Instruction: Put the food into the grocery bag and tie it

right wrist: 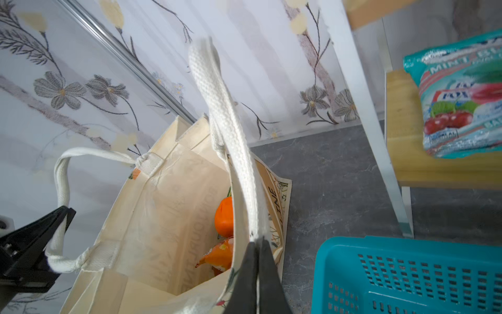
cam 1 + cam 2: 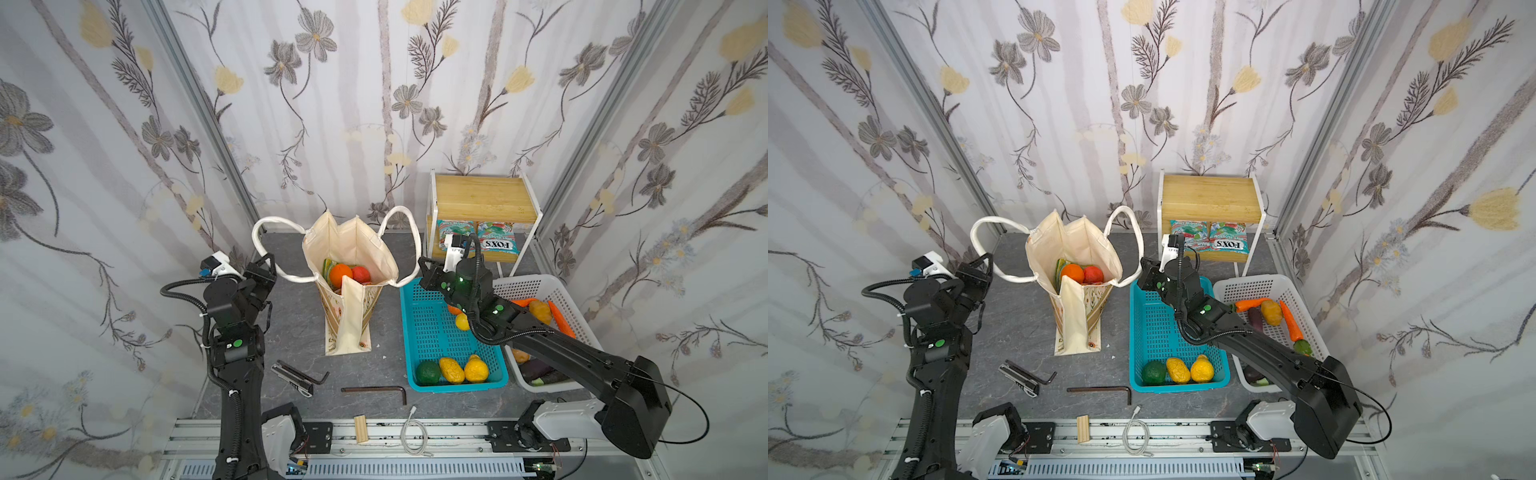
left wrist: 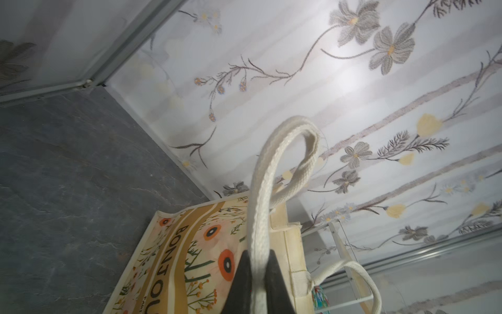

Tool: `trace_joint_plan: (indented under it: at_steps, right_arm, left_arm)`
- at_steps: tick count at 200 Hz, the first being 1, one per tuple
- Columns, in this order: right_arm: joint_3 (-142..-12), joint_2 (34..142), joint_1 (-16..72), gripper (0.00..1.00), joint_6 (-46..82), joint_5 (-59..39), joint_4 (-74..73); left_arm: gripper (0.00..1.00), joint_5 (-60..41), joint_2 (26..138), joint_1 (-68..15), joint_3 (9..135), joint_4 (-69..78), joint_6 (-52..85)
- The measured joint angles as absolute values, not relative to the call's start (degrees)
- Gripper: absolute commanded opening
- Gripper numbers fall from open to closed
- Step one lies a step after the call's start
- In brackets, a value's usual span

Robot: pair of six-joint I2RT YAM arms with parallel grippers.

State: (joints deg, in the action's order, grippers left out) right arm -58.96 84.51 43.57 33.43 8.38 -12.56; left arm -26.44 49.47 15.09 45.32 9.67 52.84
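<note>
The cream floral grocery bag [image 2: 353, 249] [image 2: 1077, 245] stands open at mid table. Inside it lie food items: an orange [image 2: 340, 272], a red tomato [image 2: 360, 273] and an orange packet [image 1: 220, 255]. My left gripper [image 2: 269, 261] [image 3: 258, 252] is shut on the bag's left rope handle [image 3: 271, 168], just left of the bag. My right gripper [image 2: 422, 265] [image 1: 256, 240] is shut on the right rope handle [image 1: 225, 108], at the bag's right side over the teal basket's far corner. Both handles loop outward from the rim.
The teal basket [image 2: 457, 384] right of the bag holds yellow lemons [image 2: 452, 369] and a green fruit [image 2: 428, 372]. A white basket [image 2: 523, 282] with vegetables sits under my right arm. Behind stands a wooden shelf [image 2: 482, 199] with candy packets [image 2: 496, 241]. Hex keys [image 2: 374, 390] lie near the front.
</note>
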Motion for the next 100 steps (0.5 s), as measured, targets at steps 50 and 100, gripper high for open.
trace_joint_plan:
  at_steps: [50, 100]
  right_arm:
    - [-71.85, 91.48, 47.9, 0.0, 16.16, 5.02, -9.96]
    - [-76.01, 97.49, 51.31, 0.0, 8.91, 0.32, -6.22]
  left_arm:
    - [0.0, -24.16, 53.63, 3.07, 51.55, 10.55, 51.07]
    - [0.16, -23.62, 60.99, -5.78, 55.18, 10.48, 48.36]
